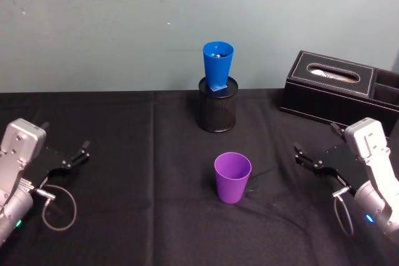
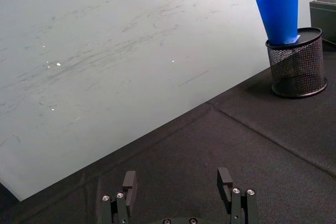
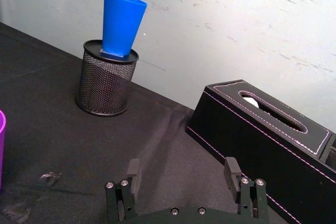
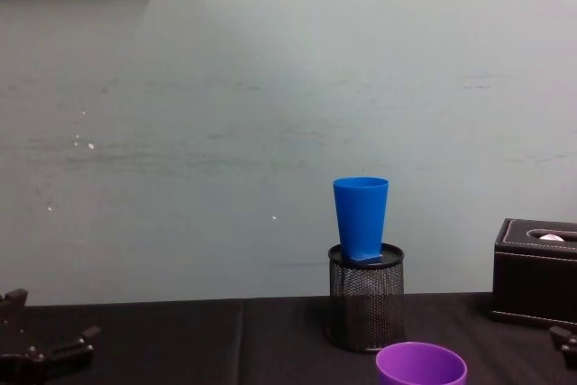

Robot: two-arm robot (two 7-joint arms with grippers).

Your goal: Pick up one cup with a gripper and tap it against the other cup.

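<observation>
While the purple tapered plastic cup (image 1: 232, 177) stands free mid-table and the bright blue tapered plastic cup (image 1: 217, 63) sits on the upturned black wire-mesh pen holder (image 1: 218, 113), I judge nothing done yet: left gripper (image 1: 73, 157) and right gripper (image 1: 303, 156) both gape wide, empty, well apart from it.

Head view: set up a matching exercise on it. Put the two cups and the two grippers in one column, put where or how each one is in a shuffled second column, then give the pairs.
Column 1
1. purple cup
2. blue cup
3. left gripper
4. right gripper

Column 2
A. open, on the right, in front of the tissue box
B. standing on the upturned mesh pen holder
C. upright on the black cloth, nearer the robot than the mesh pen holder
D. open, on the left side

Pairs: 1-C, 2-B, 3-D, 4-A
</observation>
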